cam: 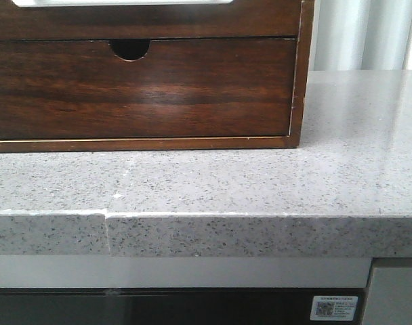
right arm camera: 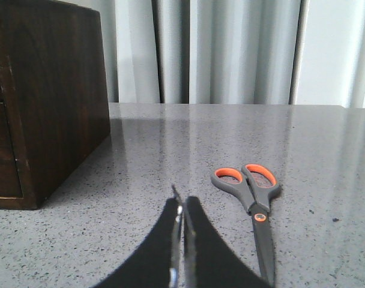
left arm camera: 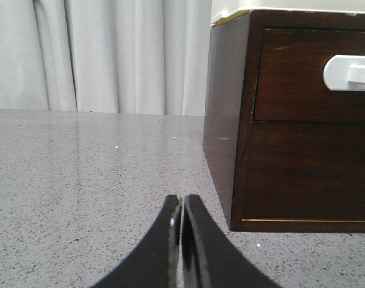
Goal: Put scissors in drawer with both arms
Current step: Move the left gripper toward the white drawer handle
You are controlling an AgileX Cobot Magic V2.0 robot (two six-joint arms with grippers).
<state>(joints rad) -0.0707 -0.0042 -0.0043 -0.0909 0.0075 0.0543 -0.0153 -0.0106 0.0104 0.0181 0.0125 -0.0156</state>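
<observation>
Speckled grey countertop [cam: 260, 183], drawer [left arm camera: 308, 75] half cut off, scissors [right arm camera: 254, 204] beside pressed-together right hand [right arm camera: 181, 210], left hand [left arm camera: 181, 207] likewise.

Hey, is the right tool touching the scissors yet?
Apart. The right wrist view shows the right tool, its fingers pressed together, with a strip of bare countertop between it and the scissors, which lie flat beside it.

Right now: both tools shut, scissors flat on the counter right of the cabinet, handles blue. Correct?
One thing is off: the scissors have grey handles with orange linings, not blue, as the right wrist view shows. The rest holds: the left tool and right tool are shut, and the scissors lie flat on the counter, right of the cabinet.
</observation>
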